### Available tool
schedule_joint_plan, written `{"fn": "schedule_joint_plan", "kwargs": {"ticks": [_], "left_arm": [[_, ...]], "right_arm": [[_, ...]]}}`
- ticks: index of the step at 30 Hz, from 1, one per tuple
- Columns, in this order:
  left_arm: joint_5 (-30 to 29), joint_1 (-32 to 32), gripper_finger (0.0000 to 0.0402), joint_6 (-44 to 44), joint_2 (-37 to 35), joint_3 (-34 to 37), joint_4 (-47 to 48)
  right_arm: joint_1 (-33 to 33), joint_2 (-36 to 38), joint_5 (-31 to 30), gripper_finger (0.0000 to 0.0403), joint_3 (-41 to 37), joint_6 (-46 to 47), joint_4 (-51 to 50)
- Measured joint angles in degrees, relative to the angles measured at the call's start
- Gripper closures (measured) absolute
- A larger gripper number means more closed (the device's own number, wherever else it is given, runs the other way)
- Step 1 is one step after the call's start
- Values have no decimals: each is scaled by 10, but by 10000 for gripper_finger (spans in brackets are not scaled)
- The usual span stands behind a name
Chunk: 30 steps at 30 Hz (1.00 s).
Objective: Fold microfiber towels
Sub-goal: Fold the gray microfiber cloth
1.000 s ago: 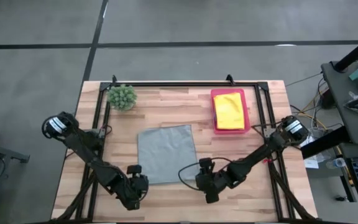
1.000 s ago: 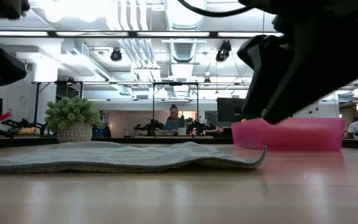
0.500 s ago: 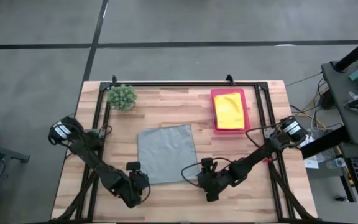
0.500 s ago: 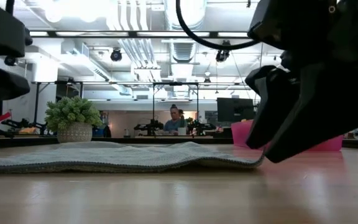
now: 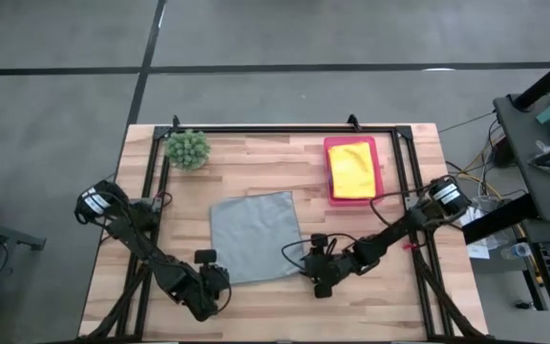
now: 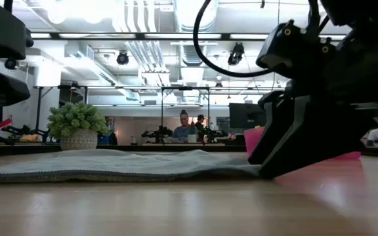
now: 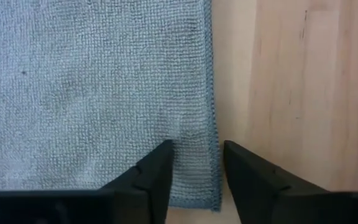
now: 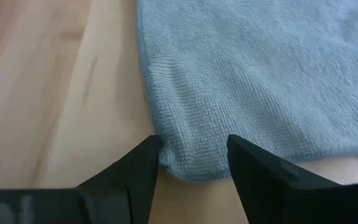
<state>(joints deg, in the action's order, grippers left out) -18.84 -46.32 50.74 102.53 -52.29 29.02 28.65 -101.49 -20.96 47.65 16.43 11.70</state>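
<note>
On the desk [image 5: 285, 296], the grey towel [image 5: 254, 234] lay flat at centre, the yellow towel [image 5: 351, 170] in the pink tray [image 5: 378, 172] at 1 o'clock. The left hand [image 7: 194, 177] and right hand [image 8: 191, 165], fingers apart, straddled its near corners; a clean fold likely required pinching both evenly.

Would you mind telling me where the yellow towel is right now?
In the high view, the yellow towel lies in the pink tray at the table's far right, beyond the spread grey towel.
</note>
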Motion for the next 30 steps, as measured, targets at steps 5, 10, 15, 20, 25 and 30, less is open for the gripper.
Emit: {"fn": "schedule_joint_plan", "kwargs": {"ticks": [5, 10, 15, 20, 25, 30], "left_arm": [[-4, 1, 329, 0, 1, 1, 5], [-10, 1, 393, 0, 1, 2, 8], [-10, 1, 399, 0, -3, -1, 9], [-6, 2, 400, -22, -34, -11, 6], [15, 1, 401, -64, -82, -25, 5], [18, 4, 401, -62, -108, -33, 4]], "right_arm": [[-2, 0, 4, 229, -1, -13, 1], [-2, 0, 8, 308, -1, -22, 0], [-2, 0, 7, 386, -1, -31, -2], [2, 14, 0, 393, 8, -38, -16], [20, 40, 2, 394, 34, -57, -49], [38, 66, -2, 394, 69, -67, -116]]}}
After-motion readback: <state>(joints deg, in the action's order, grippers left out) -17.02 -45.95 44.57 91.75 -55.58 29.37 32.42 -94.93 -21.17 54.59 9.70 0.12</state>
